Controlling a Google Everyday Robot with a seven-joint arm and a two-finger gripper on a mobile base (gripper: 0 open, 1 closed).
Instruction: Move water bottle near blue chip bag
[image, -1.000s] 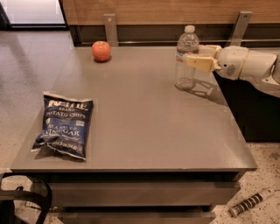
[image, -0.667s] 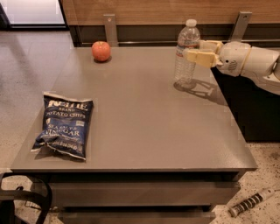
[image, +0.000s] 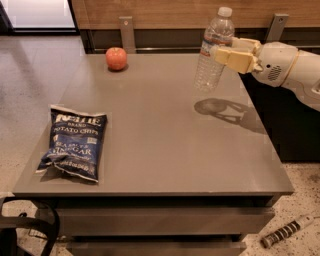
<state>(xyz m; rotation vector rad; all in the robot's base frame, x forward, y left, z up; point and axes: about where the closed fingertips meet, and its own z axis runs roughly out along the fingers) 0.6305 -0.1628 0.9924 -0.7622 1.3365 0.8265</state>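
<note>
Table (image: 160, 165): grey top, seen from its near edge, taken as the clock face with 12 at the far edge.

Gripper (image: 220, 51): over the far right of the table, about 1 to 2 o'clock, reaching in from the right. It is clamped on the water bottle (image: 212, 55) at mid-height. One tan finger (image: 235, 57) shows on the near side of the bottle. The other is behind the clear plastic and hard to make out.

Arm (image: 287, 70): white, cut off by the right border, so the base is out of view.

Water bottle: in the air, bottom clear of the table top and leaning slightly, white cap uppermost. Its shadow (image: 222, 110), joined with the gripper's, lies on the table below at about 3 o'clock, apart from the bottle's bottom. The label band near the shoulder is partly visible, its print unreadable.

Blue chip bag (image: 73, 142): flat on the table at about 8 o'clock, near the left edge and well apart from the bottle. The large white lettering is readable, the smaller lines are not.

Apple (image: 116, 58): red, at about 11 o'clock near the far edge.

Floor: a striped rod (image: 285, 232) at lower right, identity unclear. A black curved object (image: 25, 232) at lower left is cut off by the border.
</note>
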